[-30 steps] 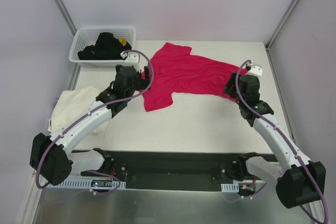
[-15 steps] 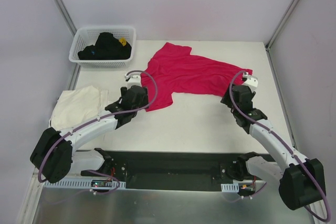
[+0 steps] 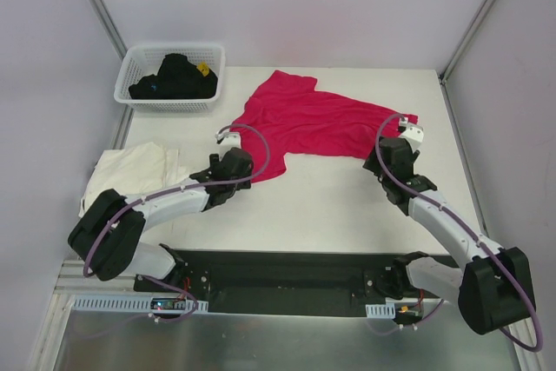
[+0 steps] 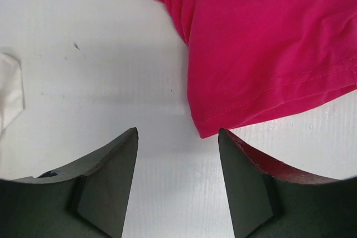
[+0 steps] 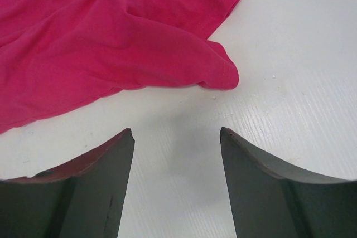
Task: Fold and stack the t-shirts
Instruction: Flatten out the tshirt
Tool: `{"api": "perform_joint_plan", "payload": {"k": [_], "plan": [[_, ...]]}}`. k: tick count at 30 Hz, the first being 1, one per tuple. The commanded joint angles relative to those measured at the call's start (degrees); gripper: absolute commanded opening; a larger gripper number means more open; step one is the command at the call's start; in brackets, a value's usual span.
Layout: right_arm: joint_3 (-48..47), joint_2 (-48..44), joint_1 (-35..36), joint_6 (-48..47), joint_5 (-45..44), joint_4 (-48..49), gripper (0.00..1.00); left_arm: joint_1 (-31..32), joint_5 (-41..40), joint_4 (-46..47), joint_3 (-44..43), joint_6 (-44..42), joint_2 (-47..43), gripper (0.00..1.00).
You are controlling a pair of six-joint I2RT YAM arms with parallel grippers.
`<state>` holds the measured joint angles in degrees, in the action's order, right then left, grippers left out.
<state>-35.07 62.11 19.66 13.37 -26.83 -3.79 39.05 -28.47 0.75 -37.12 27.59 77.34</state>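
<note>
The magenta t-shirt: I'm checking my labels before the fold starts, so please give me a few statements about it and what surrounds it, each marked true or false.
1. The magenta t-shirt lies spread on the table, held by neither arm. True.
2. The left jaws are clamped on the shirt's hem. False: they stand open over bare table, with the hem corner just ahead of them.
3. The cream t-shirt sits inside the basket. False: it lies at the table's left edge, and the basket holds dark clothes.
4. The right jaws stand open, with a fold of the magenta shirt ahead of them. True.
</note>
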Motion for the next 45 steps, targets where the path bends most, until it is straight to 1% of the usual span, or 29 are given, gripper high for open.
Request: {"api": "perform_joint_plan", "payload": {"k": [1, 5, 7, 13, 18, 26, 31, 40, 45], "plan": [[-3.0, 0.6, 0.1, 1.7, -1.3, 2.1, 0.65, 0.6, 1.9, 3.7, -2.4, 2.8, 3.2, 0.56], [-3.1, 1.3, 0.0, 1.8, -1.1, 2.7, 0.65, 0.5, 1.4, 4.0, -4.2, 2.6, 6.8, 0.53], [-3.2, 2.1, 0.1, 1.8, -1.0, 2.9, 0.64, 0.6, 2.4, 4.2, -5.1, 2.6, 8.3, 0.51], [-3.3, 2.8, 0.0, 1.7, -1.1, 3.0, 0.63, 0.7, 3.4, 4.3, -6.0, 2.8, 10.5, 0.49], [-3.2, 3.1, -0.2, 1.6, -1.5, 3.2, 0.60, 0.8, 4.2, 4.2, -5.7, 3.4, 10.6, 0.46], [-4.2, 6.1, -0.9, 2.2, -0.5, 3.1, 0.60, 1.1, 4.6, 3.7, -4.8, 4.4, 10.7, 0.45], [-4.7, 6.2, -1.3, 2.5, 0.5, 3.2, 0.60, 1.6, 5.1, 3.2, -4.2, 5.4, 10.3, 0.45], [-4.7, 6.3, -1.4, 2.5, 0.8, 3.2, 0.60, 2.5, 2.3, 1.1, -1.9, 7.9, 7.0, 0.45], [-4.7, 6.5, -1.6, 2.4, 1.2, 3.2, 0.59, 2.5, 1.7, 1.1, -2.7, 8.2, 8.4, 0.45]]}}
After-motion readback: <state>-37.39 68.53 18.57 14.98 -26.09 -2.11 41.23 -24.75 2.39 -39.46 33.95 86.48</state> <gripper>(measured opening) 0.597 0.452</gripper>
